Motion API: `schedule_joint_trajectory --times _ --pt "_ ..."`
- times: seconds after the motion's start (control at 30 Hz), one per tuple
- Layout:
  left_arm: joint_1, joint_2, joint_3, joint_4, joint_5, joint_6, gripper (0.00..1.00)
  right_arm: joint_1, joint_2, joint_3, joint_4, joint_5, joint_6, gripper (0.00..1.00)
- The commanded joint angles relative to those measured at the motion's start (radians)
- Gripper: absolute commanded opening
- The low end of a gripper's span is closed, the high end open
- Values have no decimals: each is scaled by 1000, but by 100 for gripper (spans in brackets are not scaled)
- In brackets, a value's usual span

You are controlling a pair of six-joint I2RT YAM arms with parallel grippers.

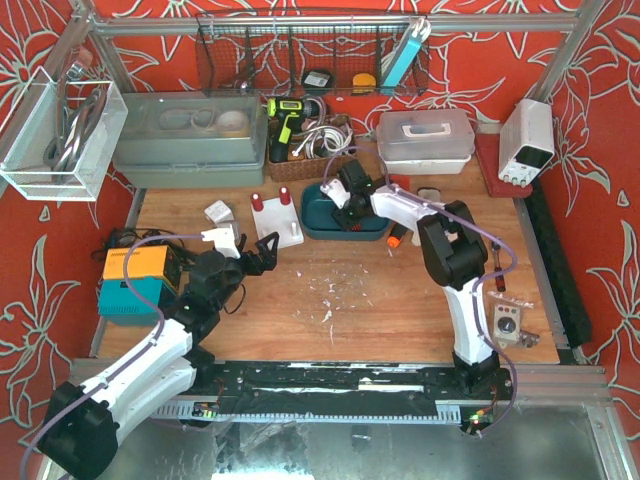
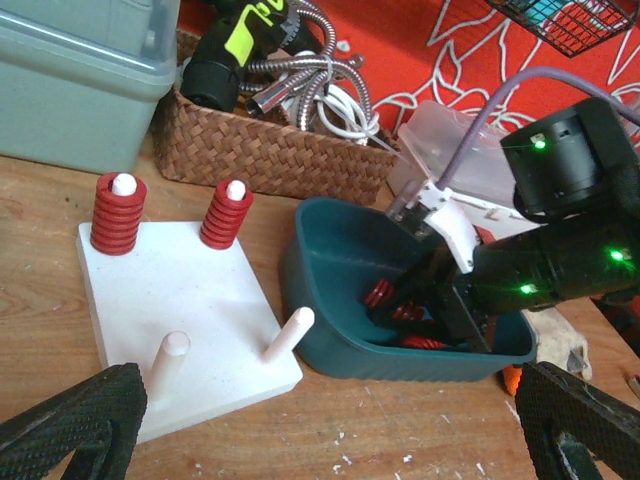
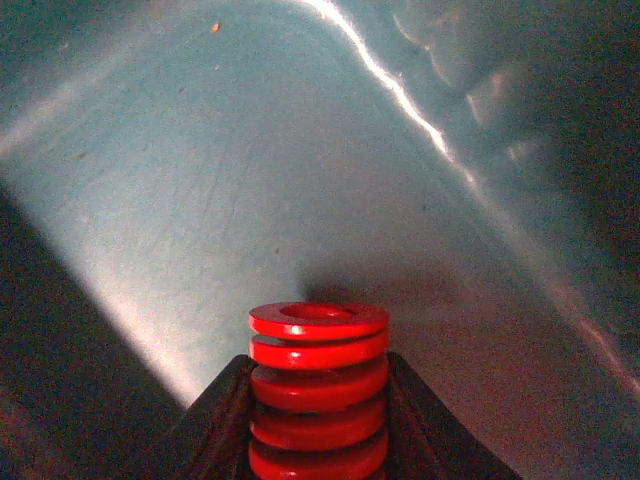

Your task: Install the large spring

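The left gripper hangs wide open just before the white peg board, touching nothing. On the board the two near pegs stand bare, and each far peg carries one of the seated springs. Just right of the board sits the teal bin. The right gripper reaches down into it, fingers clamped on a large red spring held on its side inside. Beyond lies a wicker basket holding a cordless drill
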Motion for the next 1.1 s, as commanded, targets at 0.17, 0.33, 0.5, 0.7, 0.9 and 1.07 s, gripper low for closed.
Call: schedule_joint_trajectory --times 0.17,0.33,0.5,0.7,0.9,1.07 --pt "-7 -7 26 -54 -51 -59 100 6 -253 -146 118 -12 -43 0" --pt "-7 7 99 -139 16 -108 100 51 -407 -285 235 -24 -84 0" --pt "-6 18 185 -223 110 -103 90 112 -567 -449 379 -24 -71 0" --pt "-5 42 250 -255 262 -112 64 224 -771 -680 586 -29 -73 0" --pt "-6 108 294 -256 455 -104 57 305 -906 -851 755 -91 -25 0" --pt "-7 127 325 -244 575 -135 65 350 -940 -881 766 -80 -23 0"
